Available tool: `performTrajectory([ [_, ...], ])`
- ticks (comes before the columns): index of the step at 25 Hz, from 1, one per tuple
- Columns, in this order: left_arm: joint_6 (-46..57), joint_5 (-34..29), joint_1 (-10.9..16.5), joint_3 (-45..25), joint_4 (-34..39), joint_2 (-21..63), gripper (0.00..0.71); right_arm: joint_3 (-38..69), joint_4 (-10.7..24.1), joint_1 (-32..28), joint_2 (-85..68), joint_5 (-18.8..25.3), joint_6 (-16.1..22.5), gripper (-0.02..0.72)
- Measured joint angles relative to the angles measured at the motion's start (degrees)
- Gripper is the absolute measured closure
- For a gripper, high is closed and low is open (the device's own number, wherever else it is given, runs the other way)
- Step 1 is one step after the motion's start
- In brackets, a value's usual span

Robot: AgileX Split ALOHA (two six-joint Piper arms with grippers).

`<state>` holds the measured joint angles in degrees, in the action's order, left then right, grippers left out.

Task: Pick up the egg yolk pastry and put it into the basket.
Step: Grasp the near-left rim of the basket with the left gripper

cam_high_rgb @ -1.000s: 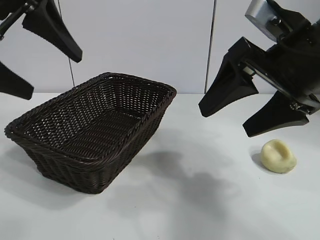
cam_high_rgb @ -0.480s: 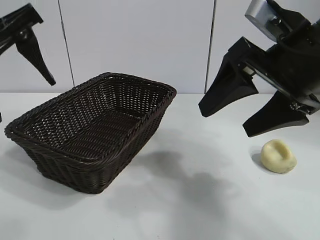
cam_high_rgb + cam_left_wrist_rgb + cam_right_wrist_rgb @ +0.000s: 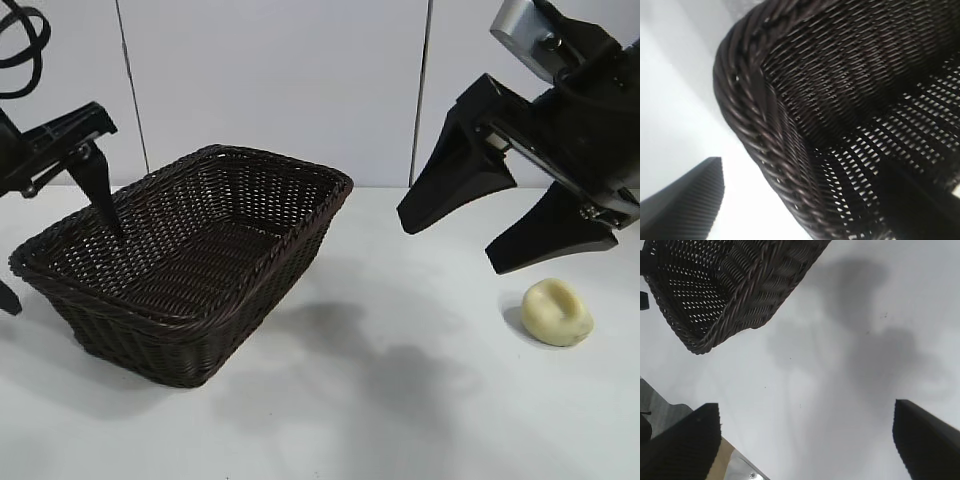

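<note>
step in hand: the approach; the grasp has not yet begun. the egg yolk pastry lies untouched on the tabletop near its right edge, well apart from the basket, which stands on the left half.

the right gripper hangs in the air just above and to the left of the pastry, jaws spread wide and holding nothing. the right wrist view shows only bare tabletop between its fingers, so the pastry is not yet framed between them.

the left gripper is at the basket's left end, jaws released and empty; one finger points down inside the rim, the other outside it, so they straddle the braided edge, probably to steady the basket.

next move, as judged: close the left gripper on the basket's rim.

basket contents: none visible; the woven floor shows bare.
</note>
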<state>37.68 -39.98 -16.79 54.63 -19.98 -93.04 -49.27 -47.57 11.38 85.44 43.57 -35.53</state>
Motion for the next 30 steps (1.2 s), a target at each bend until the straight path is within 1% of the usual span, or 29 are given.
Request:
performTrajectory([
  [2,2.2,2.3,-1.7,-1.2,0.0,-0.2,0.109,0.0,0.0,0.0,0.0,0.0,0.0,0.039],
  [4,5.2,5.9,-3.4,-3.0,0.0,-0.2,0.109,0.0,0.0,0.0,0.0,0.0,0.0,0.039],
  [6,8.0,9.0,-4.0,-4.9,-0.1,-0.2,0.109,0.0,0.0,0.0,0.0,0.0,0.0,0.039],
  [8,9.2,11.9,-4.1,-6.1,0.4,-0.2,0.109,0.0,0.0,0.0,0.0,0.0,0.0,0.039],
  [12,12.1,15.4,-4.1,-6.3,2.0,-0.5,0.11,0.0,-0.1,0.0,0.0,0.1,0.0,0.039],
  [25,13.3,19.7,-4.1,-7.2,2.7,-6.5,0.114,0.0,-0.1,0.0,0.0,0.0,0.0,0.039],
  [27,13.4,20.5,-4.1,-7.2,2.7,-6.5,0.145,0.0,-0.1,0.0,0.0,0.0,0.0,0.039],
  [29,13.4,20.6,-4.1,-7.2,2.7,-6.5,0.217,0.0,-0.1,0.0,0.0,0.0,0.0,0.039],
  [30,13.4,20.4,-4.1,-7.2,2.7,-6.5,0.268,0.0,-0.1,0.0,0.0,0.0,0.0,0.039],
])
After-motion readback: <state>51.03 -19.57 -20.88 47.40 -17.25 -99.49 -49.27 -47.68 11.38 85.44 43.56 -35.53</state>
